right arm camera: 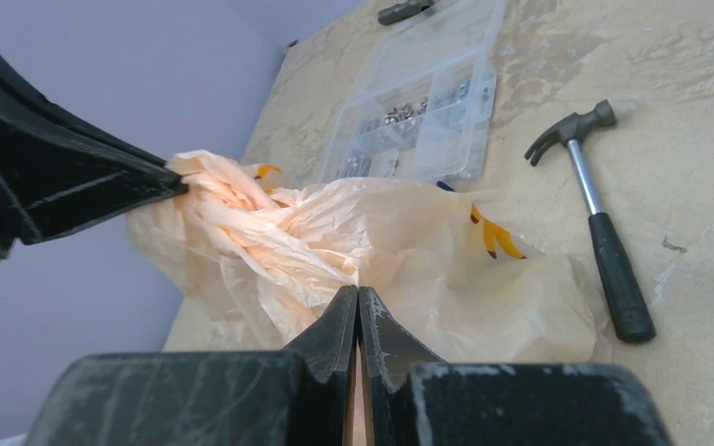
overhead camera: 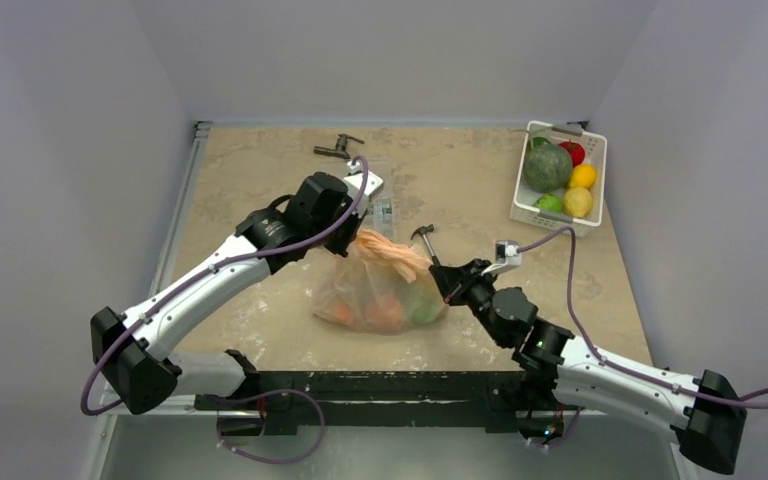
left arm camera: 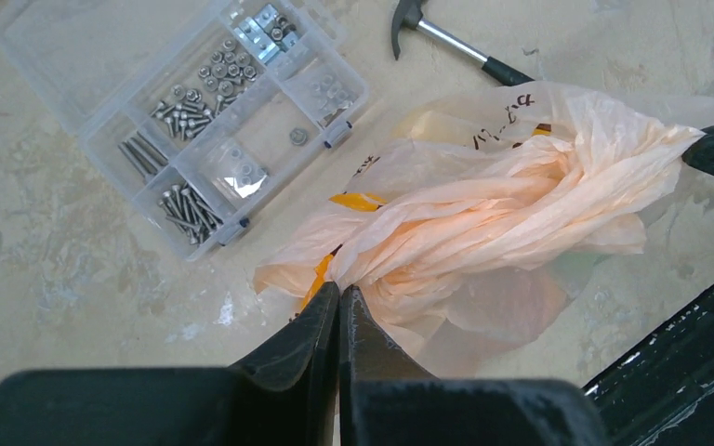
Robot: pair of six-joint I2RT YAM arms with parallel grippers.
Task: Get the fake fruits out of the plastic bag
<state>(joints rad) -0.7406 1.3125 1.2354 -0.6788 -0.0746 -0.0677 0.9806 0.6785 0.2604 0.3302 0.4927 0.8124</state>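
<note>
Bag position: the plastic bag (overhead camera: 380, 290) lies on the table (overhead camera: 260, 190) close to the middle of its near edge, between the two arms. The fake fruits (overhead camera: 388, 312) are inside it; in the top view they show through the film as orange and green lumps in the low near part of the bag.

Tool state: your left gripper (left arm camera: 339, 293) is closed, with a fold of bag film pinched at its tips on the bag's left shoulder. Your right gripper (right arm camera: 358, 295) is also closed on the film, at the opposite side. The twisted handles stretch between the two grips.

Handling, as judged: the film is thin, soft and crinkly. It will stretch and slide rather than hold a shape, and a hard pull could tear it. The fruits look light, glossy and round, so expect them to roll once freed. Take hold of the film near the mouth, not over a fruit. Pulling the two grips apart should open the neck, but the handles look knotted, and I cannot tell whether the mouth is free.

Surroundings: the hammer (right arm camera: 604, 242) lies just beyond the bag. The parts box (left arm camera: 195, 121) sits farther toward the far edge.
</note>
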